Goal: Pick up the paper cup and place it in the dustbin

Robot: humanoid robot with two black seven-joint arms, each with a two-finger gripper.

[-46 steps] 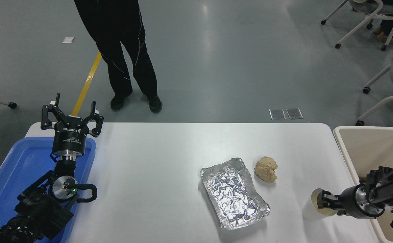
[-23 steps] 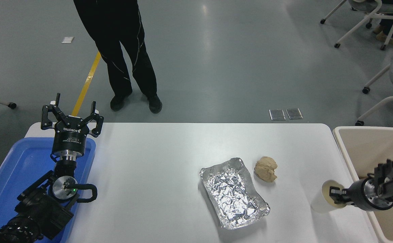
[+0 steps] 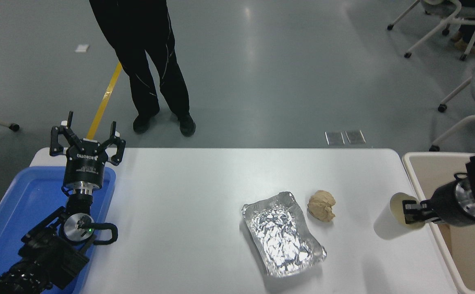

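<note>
The white paper cup (image 3: 389, 220) hangs tilted above the table's right edge, its cream mouth facing right. My right gripper (image 3: 412, 212) comes in from the right edge and is shut on the cup's rim, one finger inside the mouth. The beige dustbin (image 3: 437, 171) stands just right of the table, its rim right beside the cup. My left gripper (image 3: 87, 139) is open and parked at the lower left, over the blue tray.
A crumpled silver foil tray (image 3: 283, 233) lies right of the table's middle, with a tan lump (image 3: 322, 205) beside it. A shallow blue tray (image 3: 16, 212) sits at the left edge. A person's legs (image 3: 151, 69) stand beyond the far side. Office chairs (image 3: 466, 94) stand at the upper right.
My right gripper has carried the cup up and to the right, from the table's front right toward the dustbin's rim. The left arm has not moved.
</note>
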